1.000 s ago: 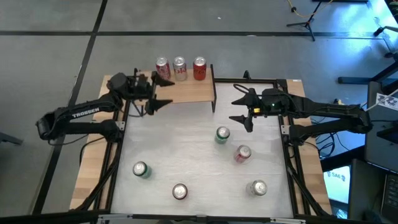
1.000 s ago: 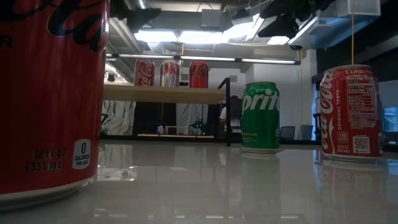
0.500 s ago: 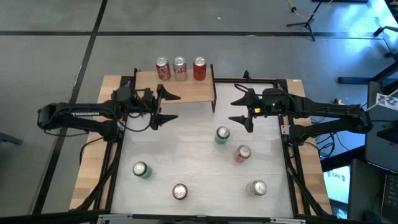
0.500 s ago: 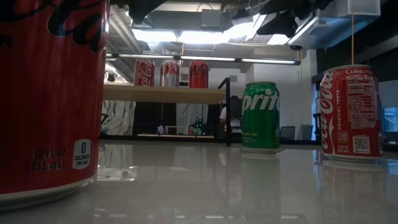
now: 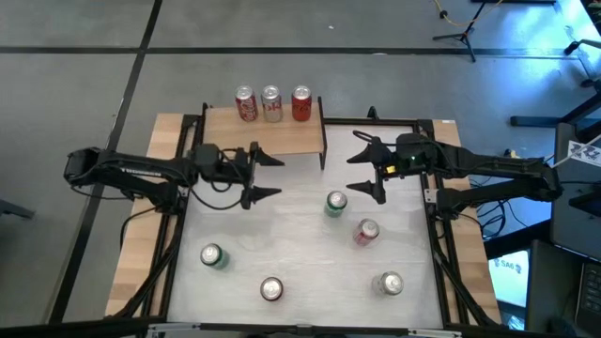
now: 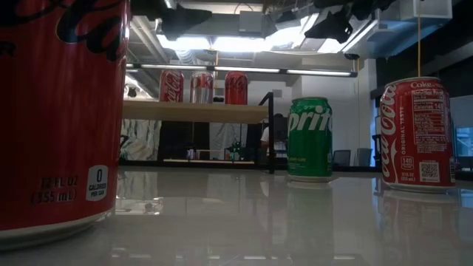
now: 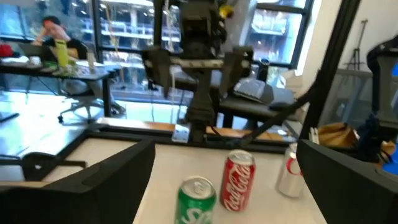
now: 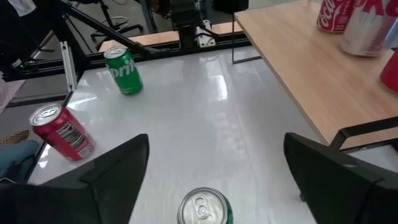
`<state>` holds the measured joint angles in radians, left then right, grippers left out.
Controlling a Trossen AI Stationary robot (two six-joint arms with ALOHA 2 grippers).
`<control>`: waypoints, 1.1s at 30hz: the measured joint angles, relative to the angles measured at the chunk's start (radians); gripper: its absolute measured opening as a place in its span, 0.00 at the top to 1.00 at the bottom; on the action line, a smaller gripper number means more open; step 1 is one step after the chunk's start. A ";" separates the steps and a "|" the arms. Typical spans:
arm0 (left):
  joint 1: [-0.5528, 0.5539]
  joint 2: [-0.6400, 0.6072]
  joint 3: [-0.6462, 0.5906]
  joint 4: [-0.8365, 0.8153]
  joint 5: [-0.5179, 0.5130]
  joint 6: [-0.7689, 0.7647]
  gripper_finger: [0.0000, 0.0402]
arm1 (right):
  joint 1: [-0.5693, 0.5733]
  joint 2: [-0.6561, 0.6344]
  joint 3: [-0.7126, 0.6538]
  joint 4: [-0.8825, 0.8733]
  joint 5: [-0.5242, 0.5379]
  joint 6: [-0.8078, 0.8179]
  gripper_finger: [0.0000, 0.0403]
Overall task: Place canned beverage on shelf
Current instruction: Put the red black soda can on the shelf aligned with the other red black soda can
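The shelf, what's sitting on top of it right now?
Three cans stand in a row along the back edge of the shelf: a red can, a silver can and another red can. The board's front part is bare. Our left gripper covers part of its front edge.

Both our arms reach inward over the table from opposite sides. Our left gripper (image 5: 262, 176) points right, its fingers spread wide and holding nothing. Our right gripper (image 5: 362, 166) points left toward it, its fingers likewise spread and holding nothing.
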<state>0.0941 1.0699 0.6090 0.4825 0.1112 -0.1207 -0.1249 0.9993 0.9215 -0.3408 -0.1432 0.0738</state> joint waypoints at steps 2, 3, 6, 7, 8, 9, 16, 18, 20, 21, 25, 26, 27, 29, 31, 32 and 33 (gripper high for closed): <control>-0.011 0.019 0.000 -0.001 0.001 -0.004 0.05 | 0.000 0.000 0.000 0.000 0.000 0.000 0.03; -0.018 0.029 0.000 0.000 0.001 -0.007 0.05 | 0.000 0.000 0.000 0.000 0.000 0.000 0.02; -0.040 0.051 0.000 0.000 0.000 -0.007 0.05 | 0.000 0.000 0.000 0.000 0.000 0.002 0.03; -0.047 0.059 0.000 0.003 0.000 -0.007 0.05 | 0.000 0.000 0.000 0.000 0.000 0.002 0.04; -0.054 0.066 0.000 0.008 -0.003 -0.007 0.05 | 0.000 0.000 0.000 0.000 0.000 0.002 0.04; -0.062 0.073 0.000 0.010 -0.017 -0.008 0.05 | 0.000 0.000 0.000 0.000 0.000 0.002 0.05; -0.130 0.104 0.000 0.007 -0.119 -0.035 0.05 | 0.000 0.000 0.000 0.000 0.000 0.014 0.05; -0.151 0.102 0.000 0.009 -0.153 -0.076 0.05 | 0.000 0.000 0.000 -0.001 0.000 0.028 0.05; -0.177 0.097 0.000 0.003 -0.165 -0.108 0.05 | 0.000 0.000 0.000 -0.002 0.000 0.028 0.05; -0.193 0.096 0.003 0.000 -0.165 -0.114 0.05 | 0.000 0.000 0.000 -0.002 0.000 0.027 0.05; -0.271 0.095 0.069 -0.086 -0.194 -0.133 0.05 | 0.000 0.000 0.000 -0.005 0.000 0.027 0.05; -0.293 0.095 0.096 -0.138 -0.220 -0.133 0.05 | 0.000 0.000 0.000 -0.008 0.000 0.027 0.05; -0.315 0.095 0.124 -0.195 -0.253 -0.133 0.05 | 0.000 0.000 0.000 -0.013 0.000 0.027 0.05; -0.360 0.095 0.191 -0.329 -0.331 -0.133 0.05 | 0.000 0.000 0.000 -0.022 0.000 0.027 0.05; -0.402 0.103 0.252 -0.427 -0.407 -0.136 0.05 | 0.000 0.000 0.000 -0.037 0.000 0.027 0.05; -0.422 0.109 0.278 -0.459 -0.439 -0.138 0.05 | 0.000 0.000 0.000 -0.039 0.000 0.026 0.05; -0.442 0.117 0.302 -0.479 -0.463 -0.139 0.05 | 0.000 0.000 0.000 -0.044 0.000 0.026 0.05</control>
<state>-0.3483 1.1864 0.9107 0.0035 -0.3518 -0.2596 -0.1249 0.9993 0.9215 -0.3845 -0.1432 0.1003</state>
